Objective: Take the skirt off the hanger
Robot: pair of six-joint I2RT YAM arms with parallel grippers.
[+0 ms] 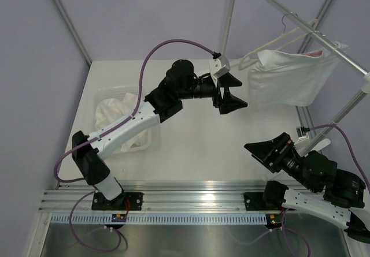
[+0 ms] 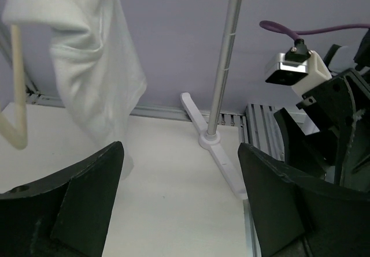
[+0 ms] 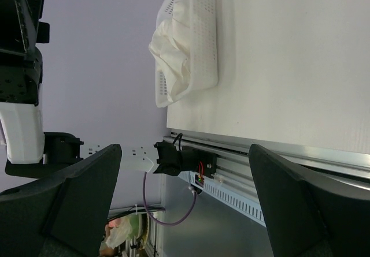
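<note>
Left claw (image 1: 243, 93) spread, reaching forward; right claw (image 1: 258, 155) spread, tucked low.

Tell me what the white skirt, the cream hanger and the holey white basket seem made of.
White skirt: soft matte cloth, as it folds and droops. Cream hanger: smooth rounded bar, probably plastic, possibly painted wood. White perforated basket: rigid plastic, judging by its regular moulded holes.

The white skirt (image 1: 292, 79) hangs limp from a cream hanger (image 1: 276, 42) hooked on the rail (image 1: 272, 3), far right.

White table (image 1: 196, 147) carries a mesh basket (image 3: 202, 37) and rack foot (image 2: 222, 161).
</note>
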